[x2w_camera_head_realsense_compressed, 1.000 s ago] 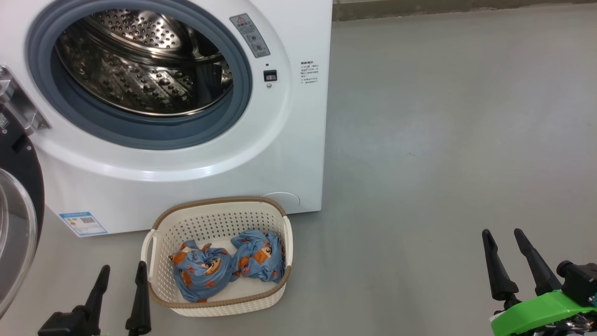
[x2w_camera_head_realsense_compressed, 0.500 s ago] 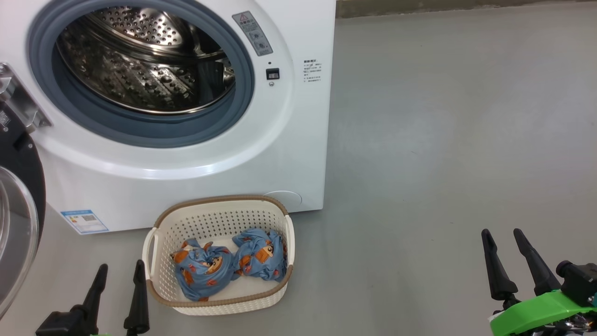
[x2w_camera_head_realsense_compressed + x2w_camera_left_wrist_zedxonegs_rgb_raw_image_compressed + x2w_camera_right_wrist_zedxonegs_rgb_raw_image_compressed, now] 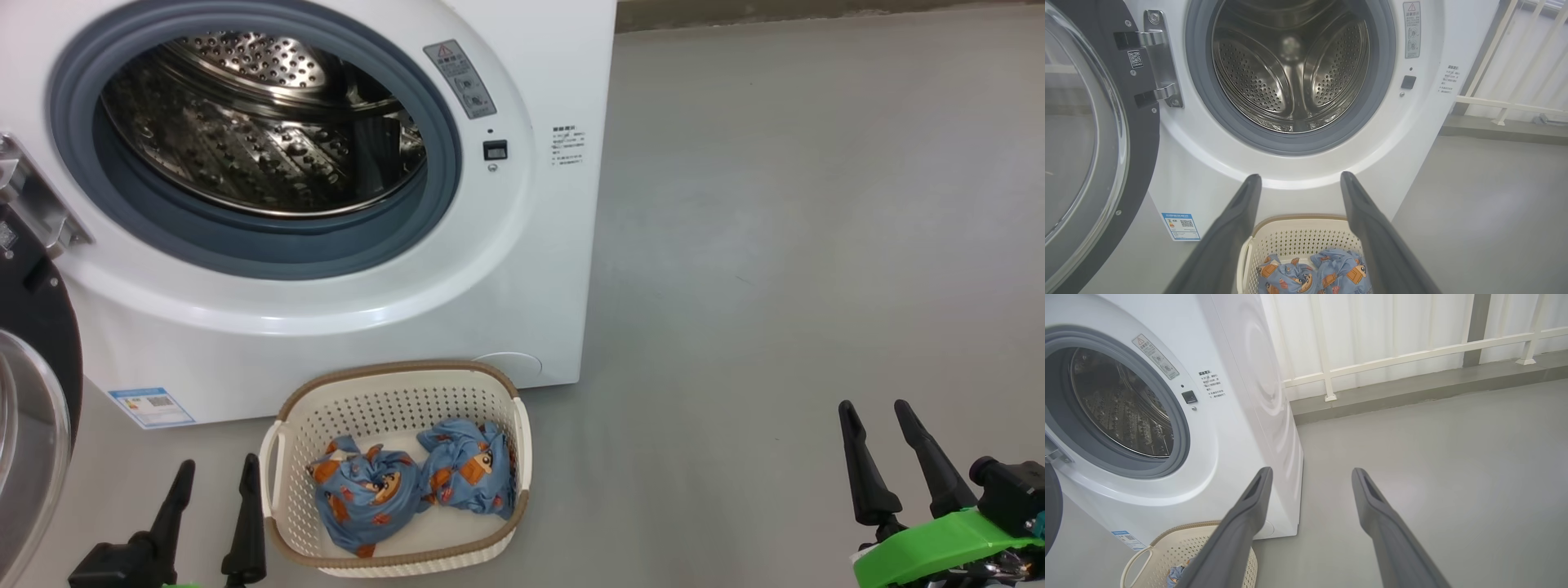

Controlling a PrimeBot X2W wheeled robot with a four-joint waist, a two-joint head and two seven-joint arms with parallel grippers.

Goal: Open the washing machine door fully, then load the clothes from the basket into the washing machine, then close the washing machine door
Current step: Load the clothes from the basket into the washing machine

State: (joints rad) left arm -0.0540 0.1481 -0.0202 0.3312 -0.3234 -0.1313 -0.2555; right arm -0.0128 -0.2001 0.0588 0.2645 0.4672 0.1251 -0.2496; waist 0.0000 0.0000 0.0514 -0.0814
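The dark left gripper [image 3: 218, 462] and right gripper [image 3: 873, 405] are spread wide and empty at the bottom corners, so the small blue cartoon clothes [image 3: 412, 490] in the cream holey plastic basket [image 3: 392, 372], bottom middle, might slip if pinched loosely.

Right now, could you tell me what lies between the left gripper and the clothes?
In the head view, a side wall of the basket stands between the left gripper and the clothes.

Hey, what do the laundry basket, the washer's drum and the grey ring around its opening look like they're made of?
Basket: matte cream plastic, seemingly moulded, given its regular punched holes; the brown rim only looks woven, probably plastic too. Drum: glossy perforated metal, likely stainless steel, showing mirror-like reflections. Grey ring: dull, smooth, probably rubber.
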